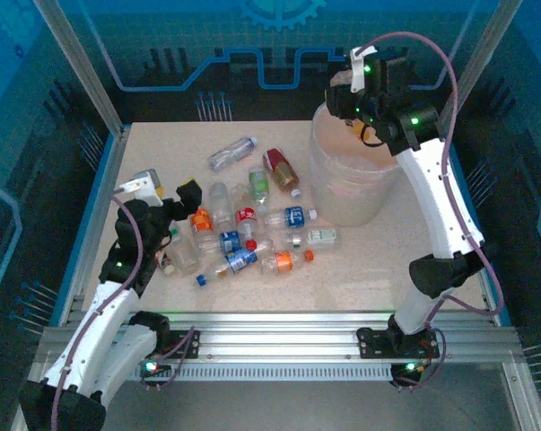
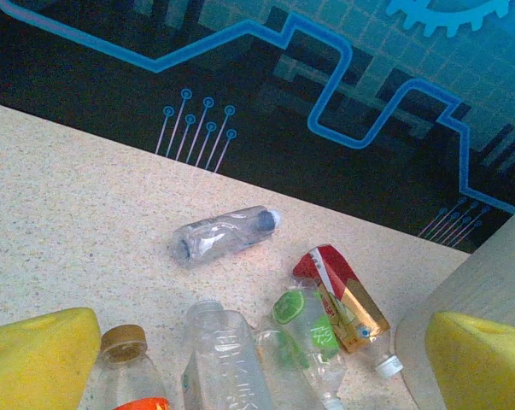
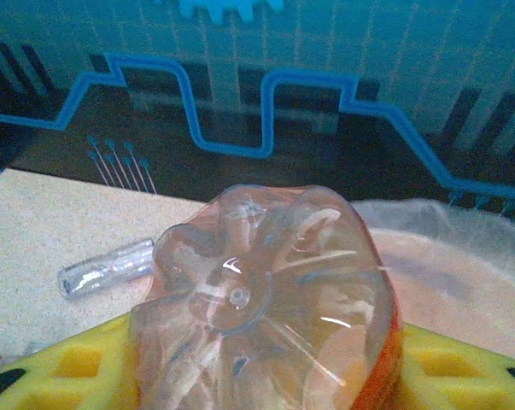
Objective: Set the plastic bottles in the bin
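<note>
My right hand [image 1: 358, 88] holds one bottle [image 3: 266, 290] between its yellow pads [image 3: 61, 371]. This held bottle is see-through with an orange tint. Its bumpy round bottom faces the wrist camera. It hangs right over the bin [image 1: 351, 193].

The bin is a big, round, whitish tub with a thin bag [image 3: 462, 226] inside it. It sits at 2 o'clock on the table [image 1: 414, 242]. The inside looks pinkish. I cannot tell what lies in it.

The other bottles [image 1: 243, 235] lie in a heap on the table, at 8 o'clock from the bin. They are small and mostly see-through, with red, blue, green and orange labels and caps. Some look squashed. One clear bottle [image 1: 231, 153] lies on its side, alone, at 12 o'clock from the heap. A red bottle [image 1: 281, 169] lies near the bin, at 9 o'clock from it. A green bottle [image 1: 259, 184] lies just beside the red one.

My left hand [image 1: 167, 190] is spread wide and holds nothing. It is at 9 o'clock from the heap, over its edge.
</note>
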You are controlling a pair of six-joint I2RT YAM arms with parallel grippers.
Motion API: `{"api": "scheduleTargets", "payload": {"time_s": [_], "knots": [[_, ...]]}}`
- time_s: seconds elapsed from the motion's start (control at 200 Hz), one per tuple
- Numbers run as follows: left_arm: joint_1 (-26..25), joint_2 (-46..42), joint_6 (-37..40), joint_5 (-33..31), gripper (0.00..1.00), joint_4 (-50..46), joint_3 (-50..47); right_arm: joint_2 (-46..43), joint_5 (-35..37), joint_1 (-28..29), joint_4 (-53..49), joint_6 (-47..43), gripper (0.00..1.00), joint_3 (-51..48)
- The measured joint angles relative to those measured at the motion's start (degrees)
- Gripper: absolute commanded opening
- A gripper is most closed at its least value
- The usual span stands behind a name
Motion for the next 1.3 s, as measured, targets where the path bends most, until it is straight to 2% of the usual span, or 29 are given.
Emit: {"api": "scheduleTargets", "payload": {"time_s": [0.465, 0.665, 0.855, 1.061, 1.296], "knots": [[0.0, 3.0, -0.1, 1.2, 0.99, -1.2, 1.1, 3.8, -0.9, -3.4, -1.7, 5.5, 0.30, -11.3], [0.0, 3.0, 0.0, 1.0, 0.99, -1.9, 1.1, 6.7, -1.8, -5.1, -2.1, 5.5, 0.52, -13.3], [0.0, 2.9, 0.0, 0.2, 0.99, -3.7, 1.1, 10.2, -2.6, -6.0, -2.3, 5.2, 0.82, -13.4], [0.0, 2.8, 0.1, -0.4, 0.99, -6.2, 1.9, 11.8, -2.5, -6.3, -4.5, 4.2, 1.00, -10.7], [0.0, 2.5, 0.0, -2.2, 0.99, -7.7, 3.1, 11.2, -2.1, -6.3, -6.5, 2.9, 1.00, -3.0]]}}
